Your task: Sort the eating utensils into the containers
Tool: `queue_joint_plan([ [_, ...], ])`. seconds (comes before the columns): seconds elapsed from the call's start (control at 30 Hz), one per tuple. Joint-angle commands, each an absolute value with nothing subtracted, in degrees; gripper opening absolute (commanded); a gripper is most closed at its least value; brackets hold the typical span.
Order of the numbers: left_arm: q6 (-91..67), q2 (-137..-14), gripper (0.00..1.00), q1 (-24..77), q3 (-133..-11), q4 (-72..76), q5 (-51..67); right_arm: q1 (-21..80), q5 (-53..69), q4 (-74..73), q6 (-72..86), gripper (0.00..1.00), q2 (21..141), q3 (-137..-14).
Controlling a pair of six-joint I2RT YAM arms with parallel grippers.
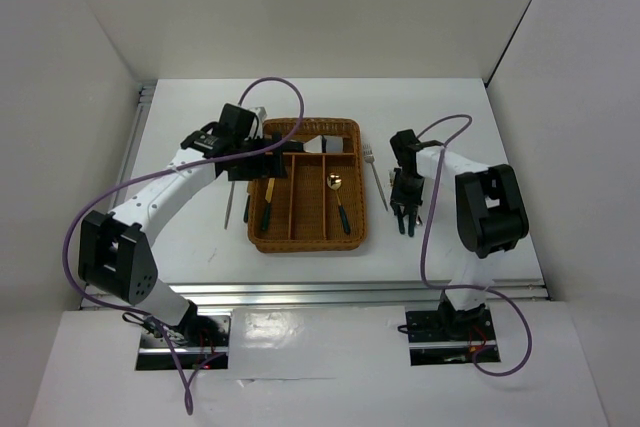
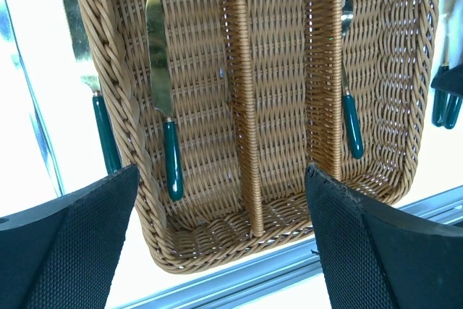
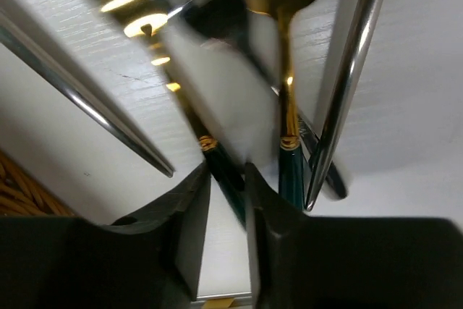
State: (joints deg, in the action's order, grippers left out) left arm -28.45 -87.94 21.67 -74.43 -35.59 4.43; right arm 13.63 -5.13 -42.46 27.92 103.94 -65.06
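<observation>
Wicker tray (image 1: 305, 245), brown, woven, rectangular: left long slot holds gold-bladed green-handled knife (image 2: 160, 70); right slot, gold green-handled spoon (image 2: 349, 106). Your left gripper (image 2: 221, 171) above it, fingers spread. Your right gripper (image 3: 228, 171) beside tray, fingers flanking dark green handle (image 3: 233, 187); you cannot tell if they pinch it.

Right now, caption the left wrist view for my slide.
Open left gripper over wicker tray: gold knife in one slot, spoon in another.

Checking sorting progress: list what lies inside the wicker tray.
Wicker tray, left slot: a gold knife. Right slot: a green-handled spoon. Middle slot: nothing visible. Crosswise slot: a silver server; the left gripper hides its left end.
</observation>
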Motion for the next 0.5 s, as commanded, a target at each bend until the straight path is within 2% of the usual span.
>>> queue_joint_plan([
  [0.0, -27.33, -86.48, 1.00, 21.53, -74.00, -34.98, 5.19, 14.15, -5.89, -39.73, 27.07, 0.30, 105.46, -63.11],
  [0.03, -27.33, -86.48, 1.00, 21.53, -74.00, -34.98, 5.19, 14.15, -5.89, -39.73, 27.07, 0.25, 105.47, -63.11],
  [0.07, -27.33, -86.48, 1.00, 21.53, -74.00, -34.98, 4.58, 14.15, -6.41, -39.73, 27.68, 0.11, 105.99, -62.50],
  [0.13, -27.33, -86.48, 1.00, 21.53, -74.00, -34.98, 4.57, 14.15, -6.42, -39.73, 27.69, 0.00, 106.00, -61.88],
  [0.33, -26.81, -86.48, 1.00, 21.01, -75.15, -35.60, 4.04, 14.67, -4.84, -43.50, 28.92, 0.00, 100.21, -65.20],
  [0.47, -26.28, -85.87, 1.00, 18.73, -75.67, -35.60, 4.75, 15.90, -4.31, -48.42, 27.77, 0.00, 95.63, -74.16],
])
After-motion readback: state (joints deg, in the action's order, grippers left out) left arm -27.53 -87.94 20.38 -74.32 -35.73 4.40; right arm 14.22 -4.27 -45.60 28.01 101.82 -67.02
